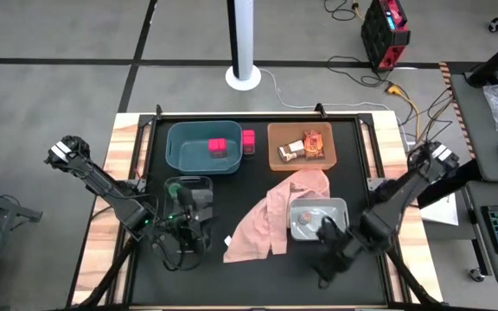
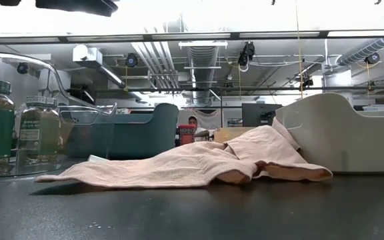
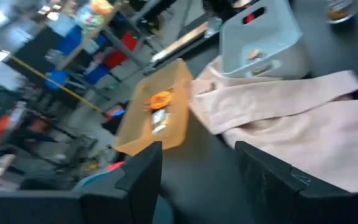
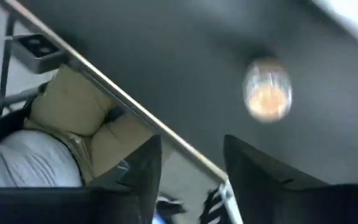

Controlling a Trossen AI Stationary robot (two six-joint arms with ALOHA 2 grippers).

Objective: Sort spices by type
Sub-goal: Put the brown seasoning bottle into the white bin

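Nearby, right hand [image 1: 322,231] beside grey bin [image 1: 335,207]

Blurred brownish jar [image 4: 267,95] on dark table [image 4: 185,56], beyond parted end effector [image 4: 188,180] fingers.

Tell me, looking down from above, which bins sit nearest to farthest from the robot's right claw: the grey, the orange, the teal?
Measured from the right gripper, near the table's front edge:
1. Grey bin, just beyond it, beside the pink cloth.
2. Orange bin, at the back, holding packets.
3. Teal bin, back left, holding a pink box.
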